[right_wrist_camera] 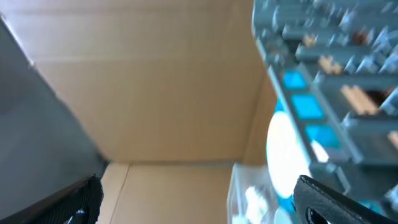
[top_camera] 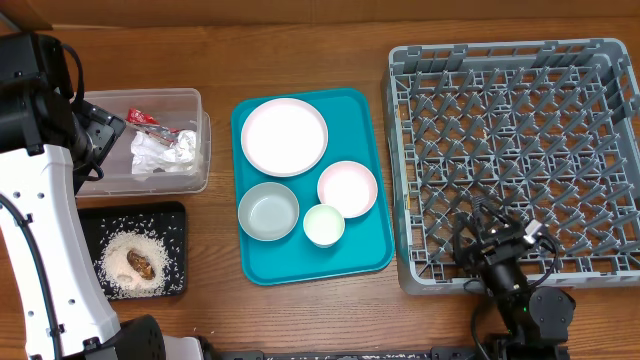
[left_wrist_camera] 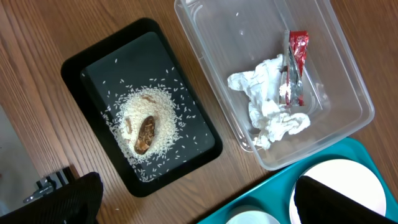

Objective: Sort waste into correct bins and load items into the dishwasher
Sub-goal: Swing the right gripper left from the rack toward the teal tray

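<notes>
A teal tray (top_camera: 366,256) holds a white plate (top_camera: 284,137), a pink bowl (top_camera: 347,188), a grey bowl (top_camera: 268,212) and a small pale green cup (top_camera: 324,225). A clear bin (top_camera: 140,98) holds crumpled tissue (top_camera: 160,155) and a red wrapper (top_camera: 145,119). A black tray (top_camera: 176,215) holds rice with a brown food piece (top_camera: 136,262). The grey dishwasher rack (top_camera: 510,150) has nothing in it. My left gripper (top_camera: 100,140) is open and empty, high over the bin; its wrist view (left_wrist_camera: 199,205) shows the black tray (left_wrist_camera: 93,68) and bin (left_wrist_camera: 217,37). My right gripper (top_camera: 497,240) is open and empty (right_wrist_camera: 199,199) at the rack's front edge.
A cardboard wall runs along the back of the wooden table. In the right wrist view the rack (right_wrist_camera: 336,68) is blurred at the upper right. The teal tray's edge (left_wrist_camera: 280,186) and white plate (left_wrist_camera: 342,180) show at the bottom of the left wrist view.
</notes>
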You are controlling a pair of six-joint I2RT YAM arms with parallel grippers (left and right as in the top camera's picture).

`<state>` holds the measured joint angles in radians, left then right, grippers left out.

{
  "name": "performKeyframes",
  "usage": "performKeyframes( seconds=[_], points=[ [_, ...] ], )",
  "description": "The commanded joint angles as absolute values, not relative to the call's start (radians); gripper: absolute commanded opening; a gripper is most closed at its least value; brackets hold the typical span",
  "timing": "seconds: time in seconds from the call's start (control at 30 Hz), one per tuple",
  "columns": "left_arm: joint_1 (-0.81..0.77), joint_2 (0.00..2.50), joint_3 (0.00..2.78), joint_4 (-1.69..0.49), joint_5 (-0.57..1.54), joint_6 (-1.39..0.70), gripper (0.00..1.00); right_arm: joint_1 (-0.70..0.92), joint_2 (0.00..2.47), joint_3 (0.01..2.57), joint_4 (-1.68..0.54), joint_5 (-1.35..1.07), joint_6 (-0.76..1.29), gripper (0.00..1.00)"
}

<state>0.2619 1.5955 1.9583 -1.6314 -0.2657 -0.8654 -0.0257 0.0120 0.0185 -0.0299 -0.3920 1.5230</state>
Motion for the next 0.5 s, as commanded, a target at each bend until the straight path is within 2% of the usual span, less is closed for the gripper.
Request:
performKeyframes(
  seconds=[0.0,0.23,0.33,0.47],
  points=[
    [0.262,1.599,1.961,-1.634,-0.265,-0.883,1.00,-0.028,0.005,0.009,-0.018,-0.503,1.557,1.00],
    [0.262,1.599,1.961,-1.634,-0.265,-0.883,1.00,-0.029,0.005,0.030,0.238,-0.530,1.548,0.99],
    [0.262,1.599,1.961,-1.634,-0.265,-0.883,1.00,-0.028,0.025,0.154,0.177,-0.410,1.470,0.99],
    [0.262,1.599,1.961,-1.634,-0.265,-0.883,1.00,-0.028,0.128,0.346,0.046,-0.387,1.310,0.99]
  ],
)
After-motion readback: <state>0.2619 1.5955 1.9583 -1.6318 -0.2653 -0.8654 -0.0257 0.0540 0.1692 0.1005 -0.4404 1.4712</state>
